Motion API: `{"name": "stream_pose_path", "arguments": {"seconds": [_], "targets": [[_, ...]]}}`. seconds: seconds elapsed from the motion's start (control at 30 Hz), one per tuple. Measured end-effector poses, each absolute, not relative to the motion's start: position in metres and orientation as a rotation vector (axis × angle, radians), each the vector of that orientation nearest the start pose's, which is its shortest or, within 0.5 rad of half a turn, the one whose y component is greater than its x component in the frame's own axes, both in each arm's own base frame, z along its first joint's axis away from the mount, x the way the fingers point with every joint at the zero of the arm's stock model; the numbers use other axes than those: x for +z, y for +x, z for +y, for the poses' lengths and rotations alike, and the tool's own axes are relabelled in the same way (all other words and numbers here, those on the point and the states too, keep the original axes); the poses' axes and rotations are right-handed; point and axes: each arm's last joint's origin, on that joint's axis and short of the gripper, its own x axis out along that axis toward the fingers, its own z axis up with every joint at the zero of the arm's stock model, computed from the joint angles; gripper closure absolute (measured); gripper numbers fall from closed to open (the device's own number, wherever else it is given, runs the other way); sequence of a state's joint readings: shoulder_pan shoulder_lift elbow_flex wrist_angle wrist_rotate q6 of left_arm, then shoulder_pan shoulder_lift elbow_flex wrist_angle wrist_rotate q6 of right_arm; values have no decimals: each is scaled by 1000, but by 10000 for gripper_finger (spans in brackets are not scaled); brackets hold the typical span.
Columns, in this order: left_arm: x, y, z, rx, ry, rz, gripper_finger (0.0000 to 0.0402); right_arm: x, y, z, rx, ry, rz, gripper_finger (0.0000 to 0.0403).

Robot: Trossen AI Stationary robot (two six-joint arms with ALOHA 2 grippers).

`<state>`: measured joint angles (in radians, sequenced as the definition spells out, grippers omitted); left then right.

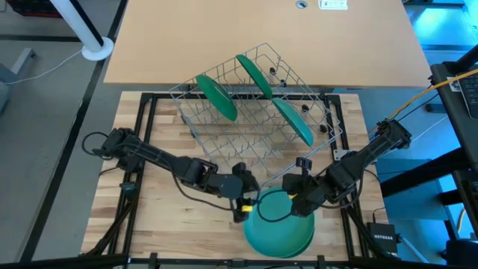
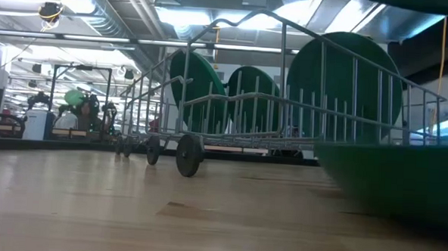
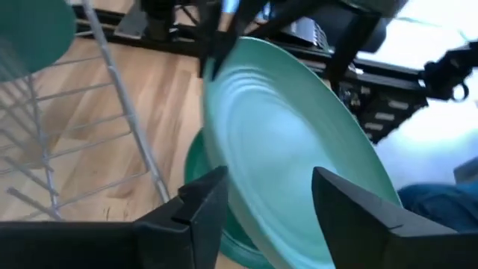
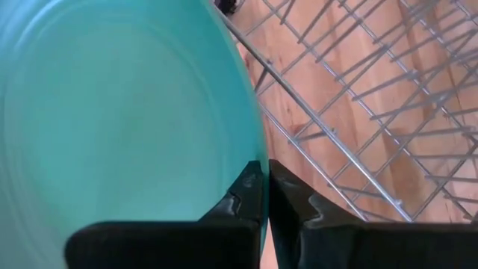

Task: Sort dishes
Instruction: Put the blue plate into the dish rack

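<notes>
Three green plates are standing on edge in the wire rack in the high view, while a fourth plate is being held up in the air near the front edge of the counter, flanked by both arms: the left hand is reaching in from the plate's left and the right hand from its right, each about equally close to its rim. Across the low view, the rack is showing those three upright discs behind its wires, and a dark green rim is filling the near right corner; neither hand is showing there. Through the left wrist view, the left hand's fingers are standing spread apart and released, the tilted plate's edge lying between them without being squeezed. Through the right wrist view, the right hand is clenching the plate's thin rim, fingers pressed tight on it, with the rack lying just beyond. I judge the lift toward the rack is resting on the right hand alone. The plate is looking smooth, round, faintly ringed and glossy.
</notes>
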<state>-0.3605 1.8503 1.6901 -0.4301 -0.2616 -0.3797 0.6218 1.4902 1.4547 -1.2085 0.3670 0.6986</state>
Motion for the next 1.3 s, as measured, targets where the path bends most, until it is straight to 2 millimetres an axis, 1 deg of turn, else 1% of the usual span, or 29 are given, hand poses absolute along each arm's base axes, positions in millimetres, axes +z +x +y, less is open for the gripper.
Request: {"name": "stream_pose_path", "arguments": {"seconds": [0.2,0.43,0.6,0.73,0.87,0.97,1.1,1.17,1.3], "targets": [[324,406,-122,89,-321,559,202,335,232,152,-166,29,1056,394],[324,410,-109,74,-418,579,205,344,233,151,-186,-20,999,394],[324,411,-104,52,-434,590,205,350,234,150,-206,-56,956,393],[324,412,-103,44,-407,592,212,354,235,149,-230,-84,918,393],[324,412,-100,50,-395,593,246,358,235,148,-239,-117,890,394],[323,413,-97,63,-396,597,289,361,236,148,-240,-117,875,389],[323,414,-90,85,-397,598,357,362,236,148,-246,-110,863,391],[322,414,-88,99,-403,596,382,362,236,149,-248,-107,863,391],[322,415,-85,109,-398,593,383,363,236,148,-246,-112,860,375]]}}
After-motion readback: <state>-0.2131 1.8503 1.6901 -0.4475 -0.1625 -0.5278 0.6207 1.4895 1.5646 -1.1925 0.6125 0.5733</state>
